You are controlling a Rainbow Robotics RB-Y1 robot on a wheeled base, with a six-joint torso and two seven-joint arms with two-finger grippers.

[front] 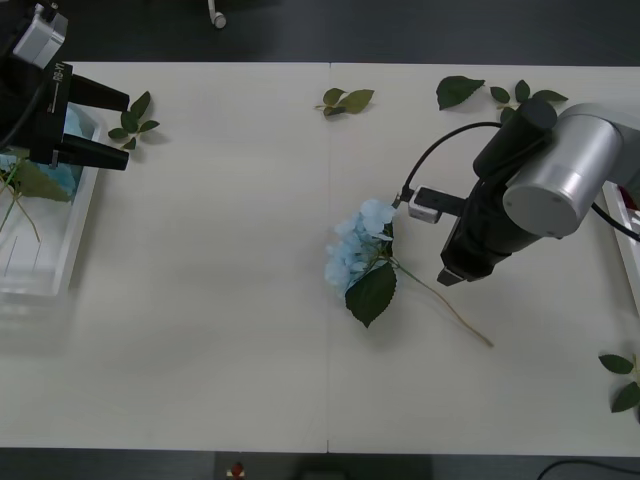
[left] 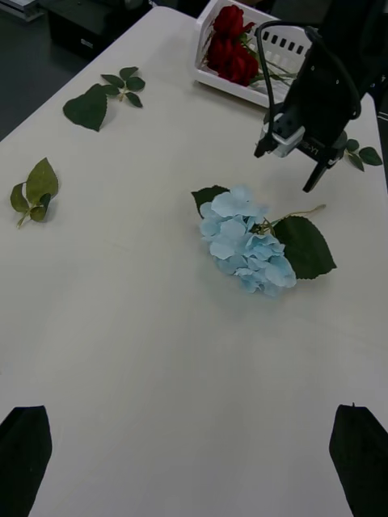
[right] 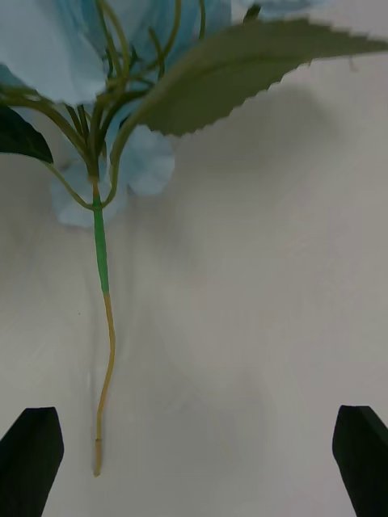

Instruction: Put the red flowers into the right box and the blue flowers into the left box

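Lining up my right gripper [front: 452,276] over the stem of the one blue hydrangea [front: 357,255] lying mid-table.

- Right gripper: fingers apart, empty, hovering just beside the stem [right: 102,266]. In the right wrist view the stem runs near one finger, not centred between the two.
- Blue hydrangea: lying flat, head toward the table centre, big leaf [front: 372,293] under it, thin tan stem tail trailing toward the robot's right.
- Left gripper [front: 112,130]: fingers apart, empty, parked at the left box [front: 62,262], which already holds blue blooms [front: 62,172].
- Red roses [left: 233,50]: lying in the right box [left: 279,48], so that half looks done, as far as I can see.
- Misc: loose leaf sprigs [front: 345,100] scattered along the far edge, not task items.

Plan, my judgement:
- Shift sideways so the green wrapped part of the stem sits midway btwn the fingers.
- Grab there, near the head, not the thin tail, which will prob. flex and droop.
- Come down till the fingertips nearly touch the table, close slowly, avoid pinching the leaf.
- Lift straight, check the bloom hangs free, then carry across to the left box.
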